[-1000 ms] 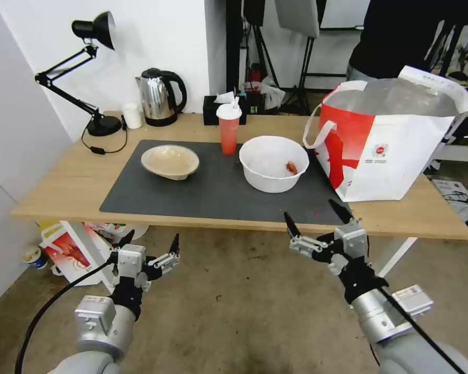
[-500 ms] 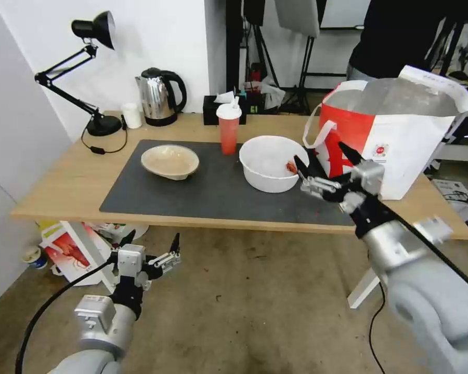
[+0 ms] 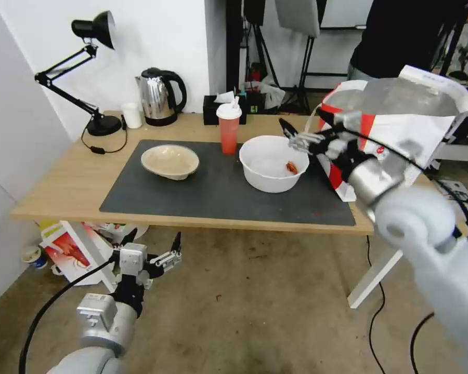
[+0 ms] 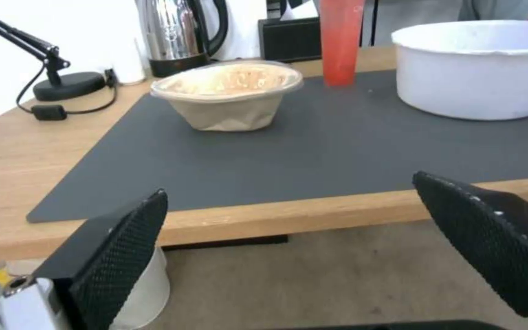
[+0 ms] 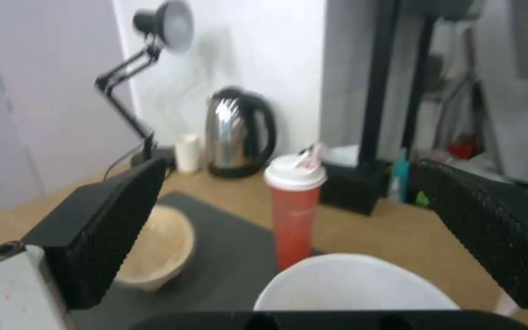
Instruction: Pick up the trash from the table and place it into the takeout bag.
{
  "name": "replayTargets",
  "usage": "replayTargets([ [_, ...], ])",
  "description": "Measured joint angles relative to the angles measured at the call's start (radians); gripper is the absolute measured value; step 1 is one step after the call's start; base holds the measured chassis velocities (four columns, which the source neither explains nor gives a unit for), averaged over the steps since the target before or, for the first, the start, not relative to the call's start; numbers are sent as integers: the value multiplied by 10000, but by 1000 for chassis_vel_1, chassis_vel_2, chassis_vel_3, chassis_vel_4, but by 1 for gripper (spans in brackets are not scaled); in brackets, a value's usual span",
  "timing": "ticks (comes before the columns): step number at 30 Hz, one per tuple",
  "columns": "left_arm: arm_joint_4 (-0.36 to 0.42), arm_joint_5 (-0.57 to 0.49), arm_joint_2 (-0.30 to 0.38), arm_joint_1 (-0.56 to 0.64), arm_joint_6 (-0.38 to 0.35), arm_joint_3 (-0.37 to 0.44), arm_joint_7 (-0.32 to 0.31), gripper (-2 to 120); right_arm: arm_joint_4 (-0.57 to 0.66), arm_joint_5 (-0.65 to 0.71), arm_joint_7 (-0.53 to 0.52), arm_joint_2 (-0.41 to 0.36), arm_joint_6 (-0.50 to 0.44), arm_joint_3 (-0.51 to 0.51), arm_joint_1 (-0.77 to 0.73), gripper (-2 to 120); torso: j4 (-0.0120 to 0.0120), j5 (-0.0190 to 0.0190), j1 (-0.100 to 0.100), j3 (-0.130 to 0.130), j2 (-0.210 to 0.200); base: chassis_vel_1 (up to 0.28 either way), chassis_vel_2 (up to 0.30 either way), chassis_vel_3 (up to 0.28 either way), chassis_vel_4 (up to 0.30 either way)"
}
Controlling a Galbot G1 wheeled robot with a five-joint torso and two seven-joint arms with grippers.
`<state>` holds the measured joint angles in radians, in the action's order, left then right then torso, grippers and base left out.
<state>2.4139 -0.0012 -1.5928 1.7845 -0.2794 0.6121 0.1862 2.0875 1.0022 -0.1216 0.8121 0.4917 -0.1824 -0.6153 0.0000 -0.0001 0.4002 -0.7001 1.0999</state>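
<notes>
Right gripper (image 3: 308, 130) is over the far-right rim of the white bowl (image 3: 273, 163), fingers spread wide, holding nothing. Bowl sits on the dark mat (image 3: 203, 192), red scrap inside, takeout bag (image 3: 400, 135) just beside it on the right. Red cup (image 3: 229, 128) stands just behind the bowl, beige bowl (image 3: 170, 161) well to the left. My take: reach left past the bowl, grip the red cup, keep clear of the bag handle. Left gripper (image 3: 152, 248) is parked low before the table (image 3: 62, 182), open, empty.
</notes>
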Motion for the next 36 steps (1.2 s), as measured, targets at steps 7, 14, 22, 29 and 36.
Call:
replayTargets([
  [7,-91,-90,5,-58,0,52,-8,100,-1038,1693,-652,160,1912,2016,2900,100,0,0,0,-1,0,0,0,0,0],
  [14,-162,-215,5,-145,6,98,-13,100,-1863,2326,-984,697,2396,3481,4488,100,1,0,-1,0,0,0,0,0,0],
  [22,-248,-302,11,-198,32,142,-17,100,-1974,1928,-1264,941,2382,4774,4728,100,-1,2,-2,1,0,0,0,0,0],
  [29,-282,-302,10,-222,44,118,-28,100,-2012,1868,-1344,664,2352,5488,5137,100,-1,0,-2,1,0,0,0,0,0],
  [36,-248,-311,13,-178,44,114,-28,100,-1995,1876,-1671,118,2340,6145,5561,100,-1,2,-1,1,1,0,0,0,0],
])
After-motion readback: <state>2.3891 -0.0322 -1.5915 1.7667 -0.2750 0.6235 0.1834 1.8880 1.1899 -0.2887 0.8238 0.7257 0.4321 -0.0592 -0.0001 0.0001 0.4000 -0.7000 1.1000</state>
